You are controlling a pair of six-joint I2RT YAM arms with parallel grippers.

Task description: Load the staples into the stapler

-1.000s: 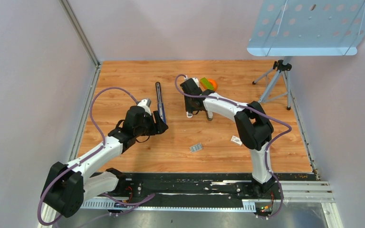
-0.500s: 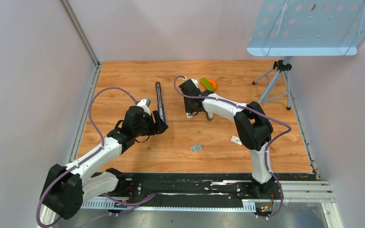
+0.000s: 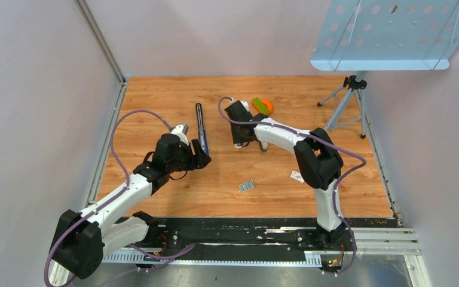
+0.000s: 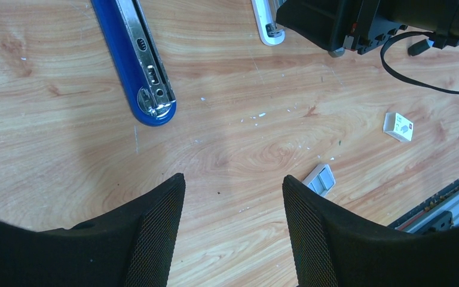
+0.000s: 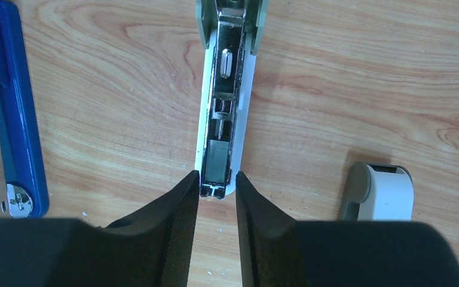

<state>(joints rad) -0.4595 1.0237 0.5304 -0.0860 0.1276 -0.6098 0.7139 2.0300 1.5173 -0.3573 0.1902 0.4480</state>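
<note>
The right gripper (image 5: 216,177) is edging slightly leftward, its fingers narrowly parted around the tip of the white stapler (image 5: 224,101); I cannot tell whether they are pinching it. The left gripper (image 4: 233,179) is staying spread. The staples (image 4: 318,180) are still lying untouched between the arms.

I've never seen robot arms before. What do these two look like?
Both the left arm and the right arm have smooth white shells between chunky black joints. A thin purple cable loops along each. Each arm ends in two black jaws, tapered, with a fine mesh-like texture.
</note>
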